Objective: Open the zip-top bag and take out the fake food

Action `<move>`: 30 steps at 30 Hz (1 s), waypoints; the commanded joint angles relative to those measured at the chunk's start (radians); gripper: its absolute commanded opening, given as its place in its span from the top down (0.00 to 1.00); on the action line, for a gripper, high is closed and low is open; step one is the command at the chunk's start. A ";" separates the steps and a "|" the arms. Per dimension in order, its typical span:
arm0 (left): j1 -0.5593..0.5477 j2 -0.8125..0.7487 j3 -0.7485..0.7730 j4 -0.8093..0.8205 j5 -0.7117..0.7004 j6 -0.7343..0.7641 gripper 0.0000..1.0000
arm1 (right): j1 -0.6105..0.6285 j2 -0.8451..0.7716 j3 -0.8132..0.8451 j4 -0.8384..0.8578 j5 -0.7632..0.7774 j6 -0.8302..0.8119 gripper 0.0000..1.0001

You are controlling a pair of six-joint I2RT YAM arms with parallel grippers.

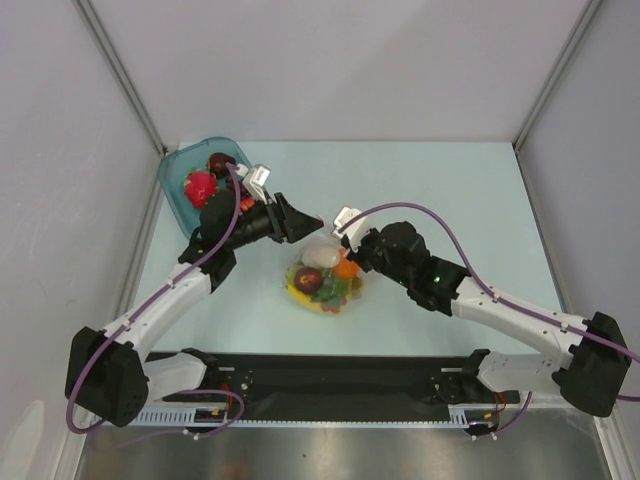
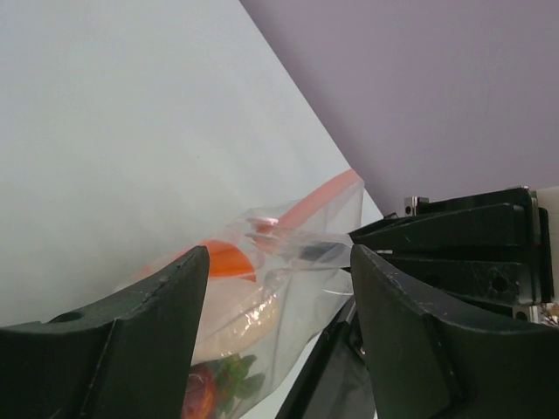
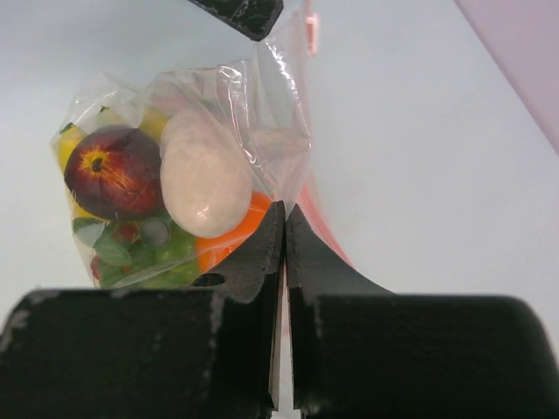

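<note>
The zip-top bag (image 1: pixel 324 280) lies near the middle of the table (image 1: pixel 450 190), well apart from every edge and from the side walls. Fake food (image 3: pixel 157 201) is inside it: a white oval piece (image 3: pixel 203 170) beside a dark purple piece (image 3: pixel 112 170), with an orange (image 3: pixel 231 231), green grapes (image 3: pixel 170 253) and a yellow banana (image 3: pixel 68 144) under them. The right gripper (image 3: pixel 285 209) is pinched tight on the bag's edge just beside the pinkish-red zip strip (image 2: pixel 319 196), which rises slanting off the table. The left gripper (image 2: pixel 278 255) stands spread at the bag's far left side, the film showing between its fingers, gripping nothing. A teal tray (image 1: pixel 175 190) sits in the far left corner near the wall, holding a red piece (image 1: pixel 200 187) and a dark piece (image 1: pixel 220 162).
</note>
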 commanded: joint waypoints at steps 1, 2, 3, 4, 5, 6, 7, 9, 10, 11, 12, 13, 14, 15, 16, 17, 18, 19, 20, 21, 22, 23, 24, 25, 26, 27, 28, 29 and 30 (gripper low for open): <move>-0.006 -0.032 -0.020 0.057 0.050 -0.063 0.29 | 0.018 0.003 -0.001 0.083 0.087 -0.043 0.96; -0.006 -0.033 -0.028 0.073 0.054 -0.078 0.29 | 0.027 0.009 -0.002 0.083 0.091 -0.047 0.96; -0.008 -0.030 -0.032 0.084 0.060 -0.089 0.30 | 0.032 0.014 0.001 0.085 0.102 -0.048 0.96; -0.017 -0.026 -0.035 0.095 0.061 -0.096 0.30 | 0.038 0.018 0.001 0.088 0.113 -0.054 0.96; -0.023 -0.024 -0.037 0.106 0.063 -0.104 0.30 | 0.053 0.023 0.002 0.088 0.124 -0.065 0.96; -0.029 -0.021 -0.034 0.109 0.061 -0.109 0.31 | 0.058 0.035 0.005 0.088 0.143 -0.070 0.96; -0.038 -0.020 -0.034 0.113 0.060 -0.115 0.32 | 0.062 0.043 0.007 0.085 0.151 -0.073 0.96; -0.048 -0.035 -0.043 0.141 0.046 -0.138 0.33 | 0.072 0.055 0.013 0.080 0.173 -0.082 0.96; -0.051 -0.041 -0.045 0.141 0.029 -0.138 0.32 | 0.078 0.057 0.013 0.081 0.180 -0.088 0.96; -0.051 -0.044 -0.040 0.135 0.024 -0.138 0.32 | 0.082 0.058 0.013 0.081 0.191 -0.093 0.96; -0.051 -0.043 -0.039 0.135 0.024 -0.138 0.32 | 0.085 0.058 0.013 0.083 0.193 -0.093 0.96; -0.054 -0.040 -0.037 0.135 0.031 -0.138 0.32 | 0.087 0.063 0.013 0.085 0.194 -0.094 0.96; -0.055 -0.035 -0.034 0.135 0.032 -0.138 0.32 | 0.090 0.061 0.013 0.088 0.197 -0.096 0.96; -0.061 -0.026 -0.032 0.130 0.034 -0.138 0.33 | 0.099 0.061 0.013 0.091 0.208 -0.103 0.96; -0.063 -0.023 -0.032 0.127 0.032 -0.133 0.33 | 0.102 0.058 0.011 0.092 0.214 -0.106 0.96; -0.063 -0.018 -0.037 0.126 0.031 -0.129 0.32 | 0.107 0.057 0.010 0.094 0.222 -0.109 0.96; -0.064 -0.014 -0.042 0.124 0.028 -0.127 0.33 | 0.110 0.054 0.005 0.101 0.232 -0.112 0.96; -0.068 -0.007 -0.042 0.123 0.024 -0.123 0.33 | 0.118 0.051 0.001 0.104 0.236 -0.119 0.96; -0.068 -0.001 -0.042 0.112 0.020 -0.112 0.34 | 0.121 0.041 -0.004 0.117 0.246 -0.123 0.96; -0.068 0.002 -0.040 0.107 0.017 -0.106 0.34 | 0.125 0.037 -0.009 0.123 0.249 -0.128 0.96; -0.069 0.014 -0.039 0.103 0.017 -0.100 0.35 | 0.133 0.028 -0.021 0.129 0.251 -0.135 0.96; -0.072 0.020 -0.032 0.098 0.012 -0.093 0.35 | 0.136 0.015 -0.025 0.132 0.249 -0.137 0.95; -0.072 0.023 -0.029 0.097 0.011 -0.089 0.35 | 0.141 0.008 -0.028 0.137 0.243 -0.139 0.95; -0.074 0.032 -0.026 0.094 0.005 -0.084 0.38 | 0.144 0.003 -0.033 0.137 0.240 -0.140 0.93; -0.074 0.037 -0.017 0.083 0.000 -0.071 0.39 | 0.154 -0.012 -0.036 0.138 0.239 -0.140 0.92; -0.075 0.040 -0.014 0.078 -0.012 -0.064 0.44 | 0.155 -0.018 -0.039 0.135 0.227 -0.139 0.92; -0.075 0.045 -0.006 0.068 -0.021 -0.049 0.48 | 0.159 -0.028 -0.042 0.134 0.220 -0.137 0.90; -0.075 0.049 -0.002 0.064 -0.028 -0.043 0.50 | 0.168 -0.035 -0.045 0.126 0.205 -0.133 0.90; -0.077 0.052 0.001 0.061 -0.034 -0.037 0.55 | 0.173 -0.051 -0.047 0.123 0.200 -0.131 0.89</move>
